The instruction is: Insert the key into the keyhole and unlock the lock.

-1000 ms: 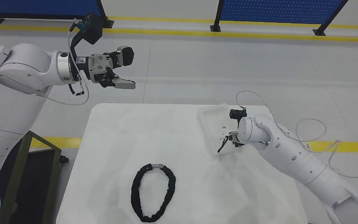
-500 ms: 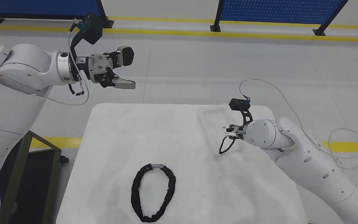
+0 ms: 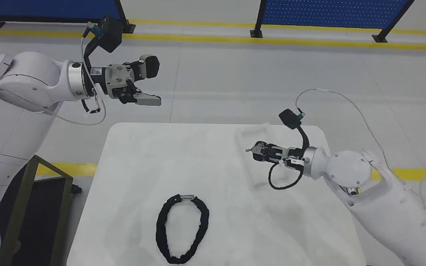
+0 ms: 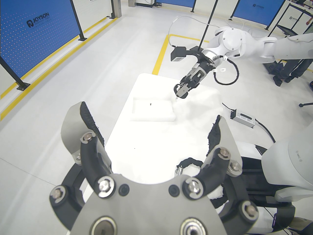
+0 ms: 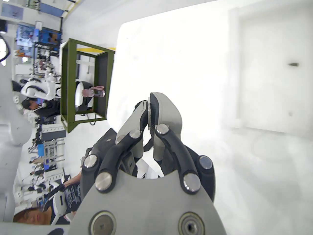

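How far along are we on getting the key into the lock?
Done: the right gripper is shut on the key, above the white tray. In hand: nothing more; the key is well apart from the chain lock lying on the table. Left: carry the key over, insert it and turn. The left gripper is open beyond the table's far corner, holding nothing.

The lock (image 3: 182,228) is black. The table (image 3: 133,173) and tray (image 3: 243,151) are white. The floor lines (image 3: 200,38) are yellow.

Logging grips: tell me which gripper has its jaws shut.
The right gripper, jaws pinched on the key above the table; the left gripper is wide open.
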